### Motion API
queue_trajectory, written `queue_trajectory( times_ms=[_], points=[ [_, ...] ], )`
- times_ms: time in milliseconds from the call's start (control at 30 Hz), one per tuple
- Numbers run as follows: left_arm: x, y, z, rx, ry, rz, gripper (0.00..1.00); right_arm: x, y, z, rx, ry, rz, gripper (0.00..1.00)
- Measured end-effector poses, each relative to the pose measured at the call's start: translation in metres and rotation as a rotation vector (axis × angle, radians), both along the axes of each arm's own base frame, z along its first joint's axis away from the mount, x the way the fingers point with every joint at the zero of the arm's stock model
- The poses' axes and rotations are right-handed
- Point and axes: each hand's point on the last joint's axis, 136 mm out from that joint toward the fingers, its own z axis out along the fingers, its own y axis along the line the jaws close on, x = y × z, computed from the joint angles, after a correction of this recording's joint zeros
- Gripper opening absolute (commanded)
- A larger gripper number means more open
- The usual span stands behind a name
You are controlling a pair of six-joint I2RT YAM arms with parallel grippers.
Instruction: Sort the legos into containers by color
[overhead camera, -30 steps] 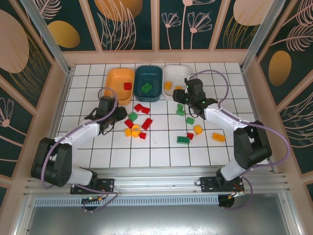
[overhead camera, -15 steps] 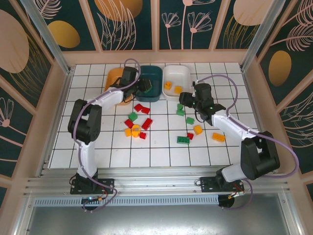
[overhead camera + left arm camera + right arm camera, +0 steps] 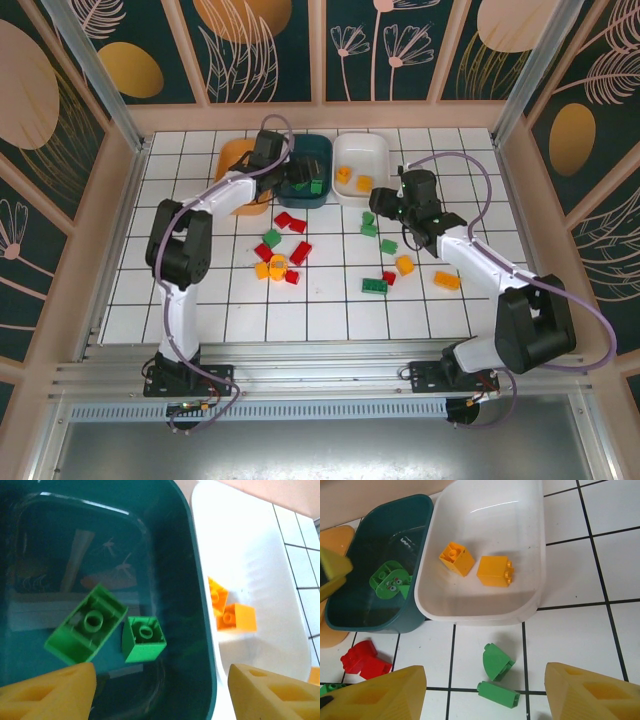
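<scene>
My left gripper [image 3: 291,181] hangs over the dark teal tub [image 3: 318,150], open and holding nothing [image 3: 160,696]. Below it, a small green brick [image 3: 144,639] and a larger green brick [image 3: 85,622] lie loose on the tub floor. My right gripper [image 3: 374,212] is open above two green bricks on the tiles, a curved one [image 3: 497,662] and a bar [image 3: 498,694], just in front of the white tub [image 3: 490,525]. That tub holds two orange bricks [image 3: 456,557] [image 3: 495,571]. The orange tub [image 3: 230,170] is partly hidden by my left arm.
Loose bricks lie on the tiles mid-floor: red ones [image 3: 290,222], a green one [image 3: 271,238], a yellow-orange cluster [image 3: 272,268], a green plate [image 3: 375,286], orange pieces [image 3: 405,265] [image 3: 446,280]. A red brick [image 3: 364,660] sits in front of the teal tub.
My left arm swung from the loose pile up to the teal tub and opened; a second green brick now lies there. My right gripper shifted only a little, staying near the white tub and the green bricks.
</scene>
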Motion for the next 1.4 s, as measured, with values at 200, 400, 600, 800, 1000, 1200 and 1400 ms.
queue_trajectory(
  times_ms=[200,400,600,800,1000,1200,1400],
  points=[
    [-0.096,0.007,0.012,0.089,-0.026,-0.071,0.69,-0.004,-0.003,0.015,0.011,-0.034,-0.007,0.65],
    [-0.154,-0.033,-0.002,0.197,-0.049,-0.24,0.72,-0.006,-0.005,0.012,0.011,-0.032,-0.008,0.66],
    [-0.167,-0.026,-0.048,0.343,0.03,-0.242,0.76,-0.011,-0.007,-0.003,0.001,-0.007,-0.009,0.68],
    [-0.173,-0.012,-0.07,0.403,0.066,-0.222,0.74,-0.015,-0.012,-0.014,-0.011,0.015,-0.019,0.69],
    [-0.178,-0.008,-0.111,0.448,0.125,-0.233,0.63,-0.015,-0.016,-0.015,-0.009,0.013,-0.029,0.69],
    [-0.173,-0.007,-0.109,0.454,0.109,-0.217,0.37,-0.019,-0.018,-0.024,-0.013,0.031,-0.03,0.68],
    [-0.17,-0.009,-0.104,0.452,0.099,-0.216,0.24,-0.019,-0.018,-0.023,-0.013,0.029,-0.03,0.68]
  ],
)
